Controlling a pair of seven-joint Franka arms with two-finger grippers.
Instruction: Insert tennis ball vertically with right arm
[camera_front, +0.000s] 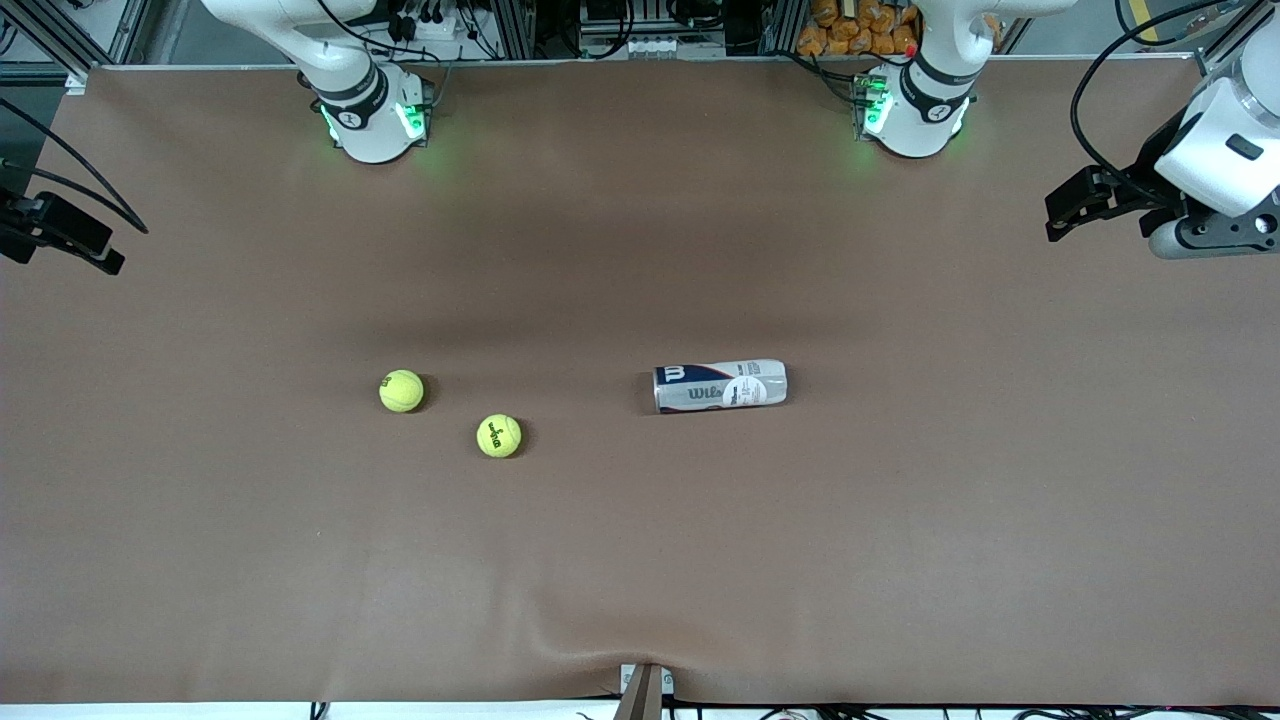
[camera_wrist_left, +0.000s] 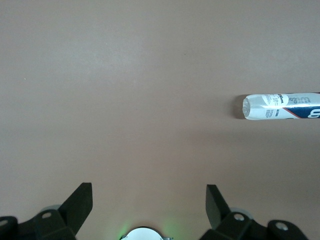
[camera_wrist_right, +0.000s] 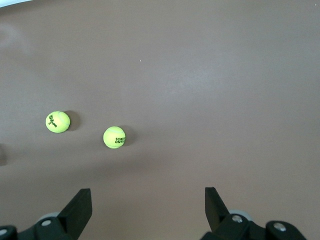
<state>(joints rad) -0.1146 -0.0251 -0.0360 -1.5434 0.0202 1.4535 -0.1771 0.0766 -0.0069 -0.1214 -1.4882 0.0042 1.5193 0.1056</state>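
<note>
We see both pincers wide, empty: right pincer (camera_wrist_right: 145, 210), left pincer (camera_wrist_left: 147, 207) over brown tabletop (camera_front: 900, 520); two yellow felt tennis balls (camera_front: 401, 391) (camera_front: 499, 436), clear plastic can (camera_front: 720, 386) lying sideways.

Even, soft overhead light, short shadows beside each tennis ball (camera_front: 401, 391), pictures sharp, no glare.

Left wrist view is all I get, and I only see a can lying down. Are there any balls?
Observer: Yes, two. One ball lies toward the right arm's end of the table; the other ball is beside it, nearer the front camera.
Operator: Is the right pincer holding one?
Observer: No. The right pincer hangs open and empty over the right arm's end of the table.
Operator: Is my can touching the balls?
Observer: No. The can lies apart from both, toward the left arm's end.
</note>
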